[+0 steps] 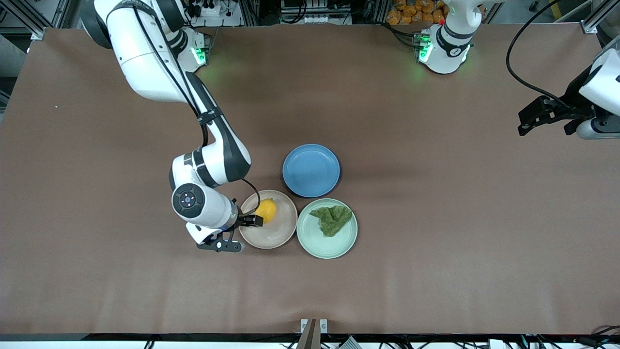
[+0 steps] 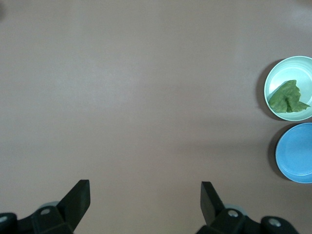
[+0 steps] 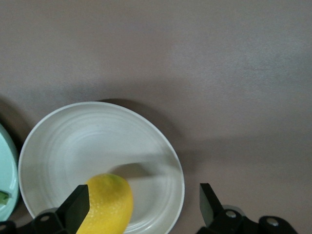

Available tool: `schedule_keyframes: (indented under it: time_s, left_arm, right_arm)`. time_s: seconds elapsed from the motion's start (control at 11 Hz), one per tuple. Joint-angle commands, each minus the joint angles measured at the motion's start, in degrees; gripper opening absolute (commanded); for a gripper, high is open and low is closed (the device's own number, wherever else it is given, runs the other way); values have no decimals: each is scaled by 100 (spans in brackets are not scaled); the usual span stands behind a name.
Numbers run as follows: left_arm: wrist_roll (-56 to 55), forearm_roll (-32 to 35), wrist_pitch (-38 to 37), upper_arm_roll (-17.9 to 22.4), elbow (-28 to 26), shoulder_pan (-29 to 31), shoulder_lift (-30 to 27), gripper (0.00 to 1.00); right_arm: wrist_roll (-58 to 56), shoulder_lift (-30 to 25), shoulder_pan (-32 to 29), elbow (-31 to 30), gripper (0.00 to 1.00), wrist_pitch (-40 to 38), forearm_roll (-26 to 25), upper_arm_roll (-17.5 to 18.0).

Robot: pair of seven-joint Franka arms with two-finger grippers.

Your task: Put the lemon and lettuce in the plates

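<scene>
Yellow lemon point(image 1: 266, 210) below open right gripper point(image 3: 141, 207) fingers.

Round blue plate point(image 1: 311, 170) lying flat and bare on brown table point(image 1: 436, 218) near its middle, with cluster of orange items point(image 1: 415, 10) off the table edge at about one o'clock from the plate and cables at twelve o'clock.

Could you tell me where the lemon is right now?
The lemon lies in the pink-beige plate, near its middle, beside the open right end effector.
</scene>
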Motion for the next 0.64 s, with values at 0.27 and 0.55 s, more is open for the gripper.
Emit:
schedule_keyframes:
  time_s: [0.27, 0.55]
  left_arm:
    - [165, -102, 16, 18, 8, 55, -101, 100]
    - [165, -111, 16, 35, 8, 55, -101, 100]
  right_arm:
    - [-1297, -296, -762, 286, 100, -1212, 7, 2]
    - [-1729, -524, -1123, 286, 100, -1704, -11, -68]
